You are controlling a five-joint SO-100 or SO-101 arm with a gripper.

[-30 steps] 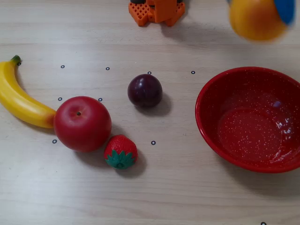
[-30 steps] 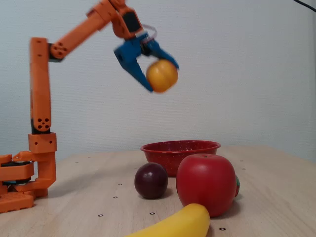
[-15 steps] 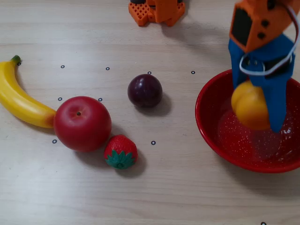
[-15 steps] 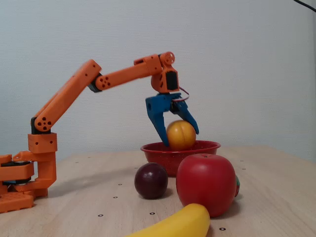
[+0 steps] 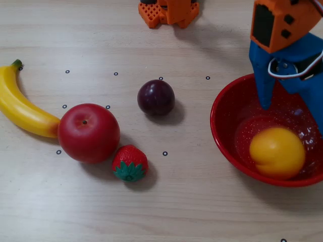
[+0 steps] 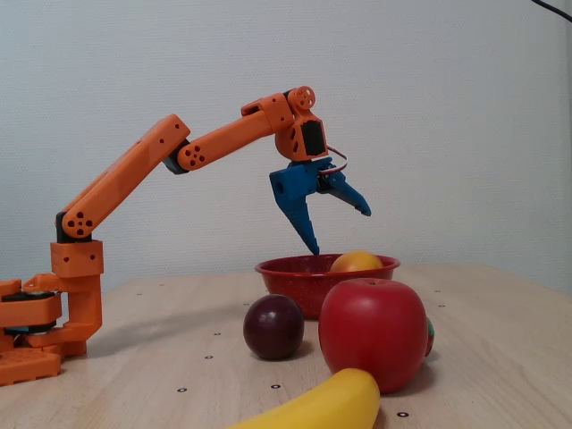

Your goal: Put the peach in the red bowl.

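Note:
The yellow-orange peach (image 5: 276, 152) lies inside the red bowl (image 5: 217, 108) at the right of the overhead view. In the fixed view its top (image 6: 356, 262) shows above the bowl's rim (image 6: 286, 268). My gripper (image 5: 292, 113) with blue fingers hangs above the bowl, open and empty. In the fixed view the gripper (image 6: 341, 232) has its jaws spread wide. One fingertip points down just over the bowl's back rim, and the other is lifted. The gripper is apart from the peach.
A red apple (image 5: 89, 132), a dark purple plum (image 5: 156, 97), a strawberry (image 5: 129, 163) and a banana (image 5: 22, 106) lie left of the bowl on the wooden table. The arm's orange base (image 5: 169, 11) stands at the far edge.

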